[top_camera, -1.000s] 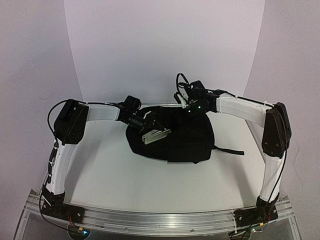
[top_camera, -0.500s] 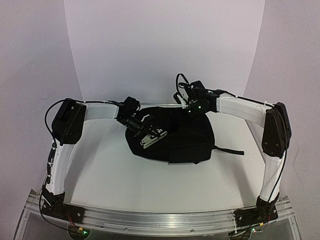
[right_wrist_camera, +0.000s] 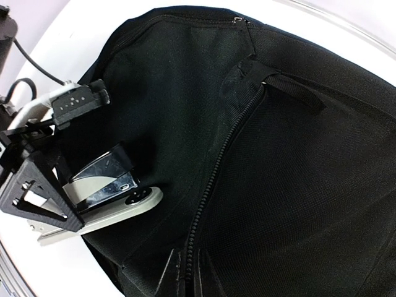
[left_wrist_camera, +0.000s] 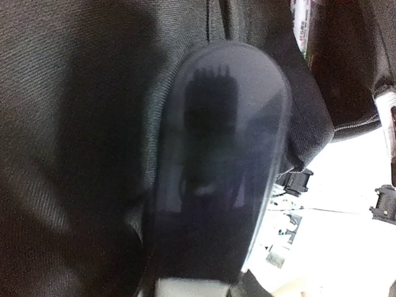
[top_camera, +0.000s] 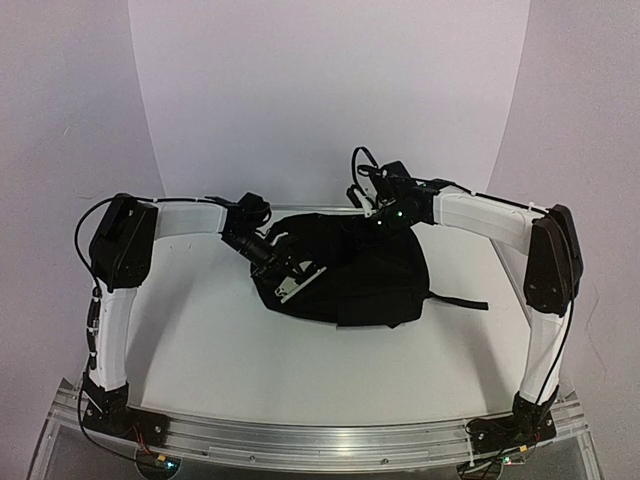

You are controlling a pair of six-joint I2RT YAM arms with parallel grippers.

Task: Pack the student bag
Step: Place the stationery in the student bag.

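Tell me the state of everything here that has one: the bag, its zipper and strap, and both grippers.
student bag: lying slumped on the table.
zipper: the visible stretch looks closed.
strap: lying loose on the table, on the right arm's side.
left gripper: at the bag's left edge, jaws apart around a stapler.
right gripper: shut, at the bag's far edge; hold unclear.

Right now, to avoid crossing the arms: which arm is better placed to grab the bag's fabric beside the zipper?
Probably right. The left gripper is over the student bag's left part, jaws around a stapler. The right gripper sits shut at the bag's far edge.
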